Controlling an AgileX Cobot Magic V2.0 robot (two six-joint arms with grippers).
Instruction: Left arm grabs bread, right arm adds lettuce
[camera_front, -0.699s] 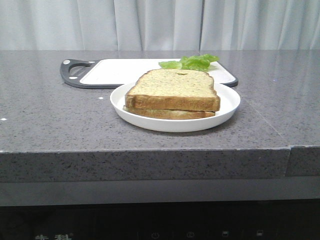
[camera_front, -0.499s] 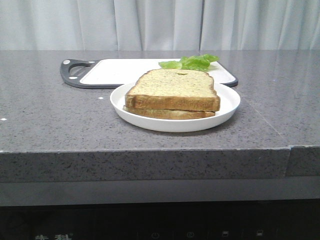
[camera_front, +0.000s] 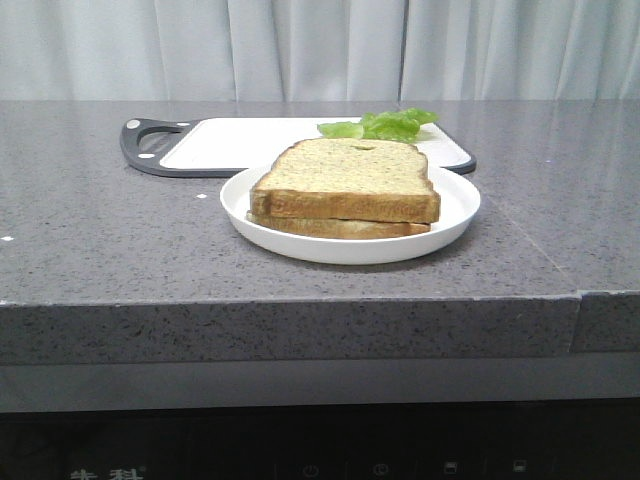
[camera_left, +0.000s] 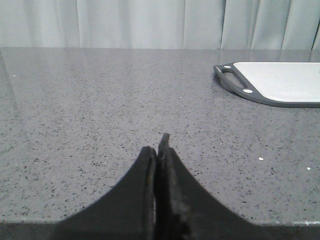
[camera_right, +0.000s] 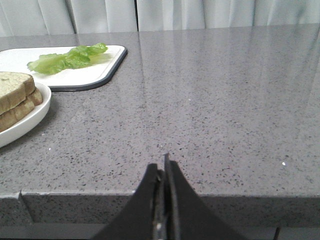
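1. Front view, far left: neither arm shows over the countertop (camera_front: 100, 240), so nothing is touched yet
2. Left gripper (camera_left: 159, 150) in its wrist view: fingers clenched tip to tip on nothing, low at the near counter edge, well apart from the food; looks parked, prob needs to open before reaching
3. Cutting board (camera_front: 240, 143) sits at the back, handle end to the left
4. Bread (camera_front: 345, 180), the thick slice, lies flat on a thinner slice (camera_front: 340, 227) on the white plate (camera_front: 455, 205), mid-counter; stacked, so lifting it first would bare the lower slice for filling
5. Lettuce (camera_front: 385, 124) rests on the board's right end, just behind the plate, on the right arm's side
6. Right gripper (camera_right: 165, 167): fingers pressed together, empty, at the counter edge, lettuce well off
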